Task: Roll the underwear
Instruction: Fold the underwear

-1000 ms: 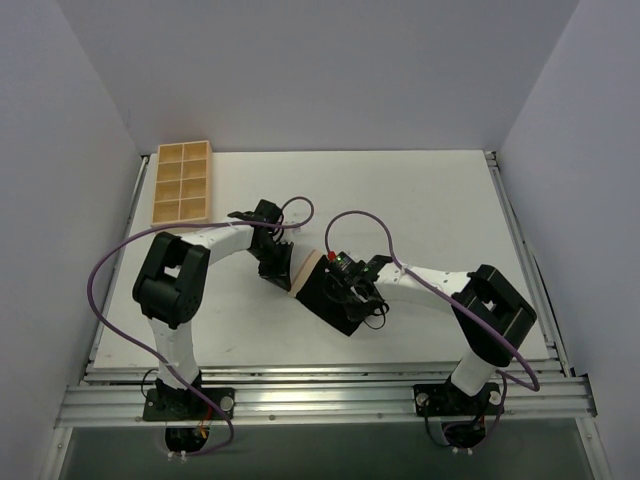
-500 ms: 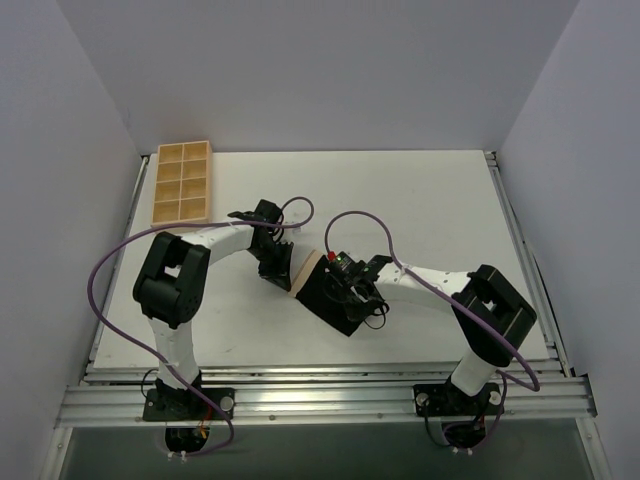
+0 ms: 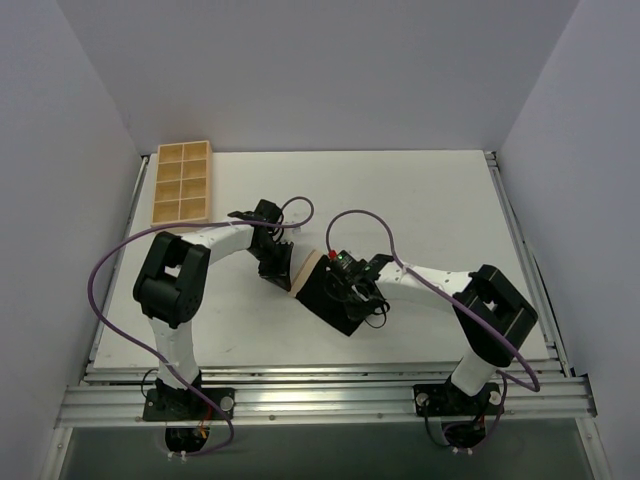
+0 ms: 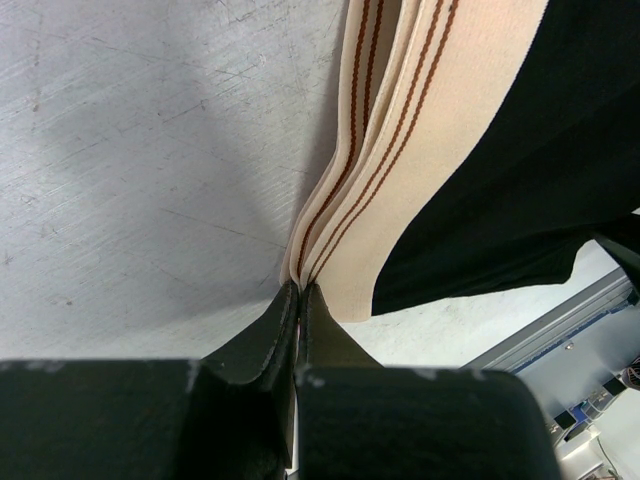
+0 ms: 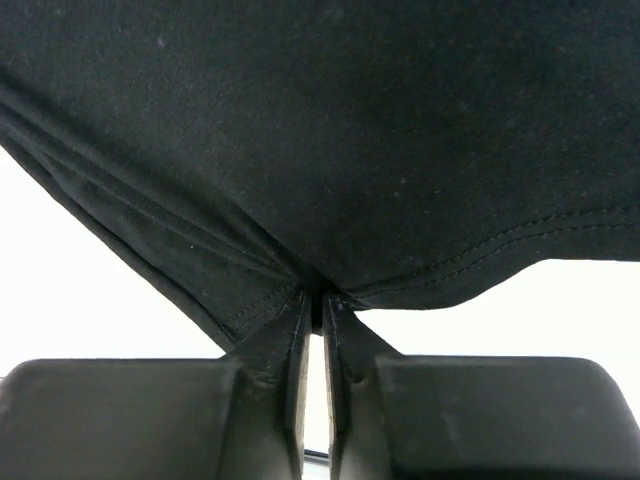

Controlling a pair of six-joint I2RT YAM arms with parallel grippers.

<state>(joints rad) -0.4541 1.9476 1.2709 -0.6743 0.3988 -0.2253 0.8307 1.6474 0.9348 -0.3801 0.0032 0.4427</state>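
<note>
The underwear (image 3: 330, 297) lies spread in the middle of the table, black fabric with a beige waistband (image 3: 303, 271) along its left edge. My left gripper (image 3: 283, 275) is shut on the waistband (image 4: 385, 190), which has thin brown stripes and is folded in layers; the tips pinch its lower end (image 4: 300, 292). My right gripper (image 3: 352, 290) is shut on the black fabric (image 5: 330, 130), with its tips pinching a hemmed edge (image 5: 316, 298). The two grippers hold opposite sides of the garment, close together.
A tan wooden compartment tray (image 3: 182, 183) stands at the back left corner of the white table (image 3: 430, 200). Aluminium rails (image 3: 320, 385) run along the near edge and the right side. Purple cables loop over both arms.
</note>
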